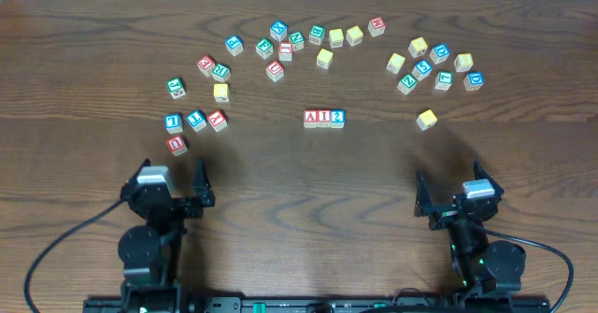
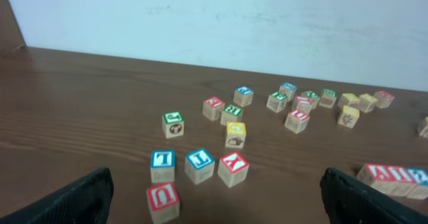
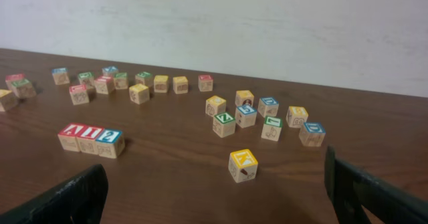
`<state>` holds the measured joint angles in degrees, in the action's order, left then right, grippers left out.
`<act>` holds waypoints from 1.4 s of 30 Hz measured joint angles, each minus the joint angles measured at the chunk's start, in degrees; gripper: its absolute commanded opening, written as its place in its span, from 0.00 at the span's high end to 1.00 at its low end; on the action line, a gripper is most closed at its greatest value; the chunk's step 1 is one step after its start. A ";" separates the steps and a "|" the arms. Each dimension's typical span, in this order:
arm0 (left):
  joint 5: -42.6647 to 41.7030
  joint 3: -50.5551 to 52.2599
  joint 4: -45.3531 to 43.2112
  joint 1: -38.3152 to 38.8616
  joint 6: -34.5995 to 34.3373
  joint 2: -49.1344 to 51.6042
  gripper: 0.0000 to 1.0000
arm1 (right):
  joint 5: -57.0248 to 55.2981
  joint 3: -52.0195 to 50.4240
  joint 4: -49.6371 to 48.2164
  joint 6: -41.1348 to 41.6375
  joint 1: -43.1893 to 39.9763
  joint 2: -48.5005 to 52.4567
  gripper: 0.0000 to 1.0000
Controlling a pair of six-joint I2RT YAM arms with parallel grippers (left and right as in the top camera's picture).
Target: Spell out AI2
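Observation:
Three wooden letter cubes stand touching in a row at the table's middle: the red A [image 1: 311,118], the red I [image 1: 324,118] and the blue 2 [image 1: 337,118]. The right wrist view has them at its left as A [image 3: 69,136], I [image 3: 89,138], 2 [image 3: 109,142]. The left wrist view catches the row [image 2: 394,176] at its right edge. My left gripper [image 1: 173,173] [image 2: 217,204] is open and empty near the front left. My right gripper [image 1: 450,184] [image 3: 214,197] is open and empty near the front right. Both are well short of the row.
Just ahead of the left gripper lie a red U cube [image 1: 177,145], two blue cubes [image 1: 173,122] [image 1: 195,120] and a red one [image 1: 217,120]. A yellow K cube [image 1: 427,119] lies ahead of the right gripper. Several more cubes are scattered across the back [image 1: 297,40] [image 1: 439,65].

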<state>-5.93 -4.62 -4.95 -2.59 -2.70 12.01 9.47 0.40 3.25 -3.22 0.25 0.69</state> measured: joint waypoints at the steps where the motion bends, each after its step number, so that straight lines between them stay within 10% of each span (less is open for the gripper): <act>1: 0.09 1.25 0.02 0.00 0.26 -1.84 0.02 | 0.00 0.00 -0.02 0.00 0.00 0.00 0.01; 42: 2.29 3.85 6.21 -0.04 8.98 -11.37 0.02 | 0.00 0.00 0.00 0.00 0.00 0.00 0.01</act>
<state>-3.64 -0.78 1.26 -2.63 6.28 0.64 9.47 0.40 3.25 -3.22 0.25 0.69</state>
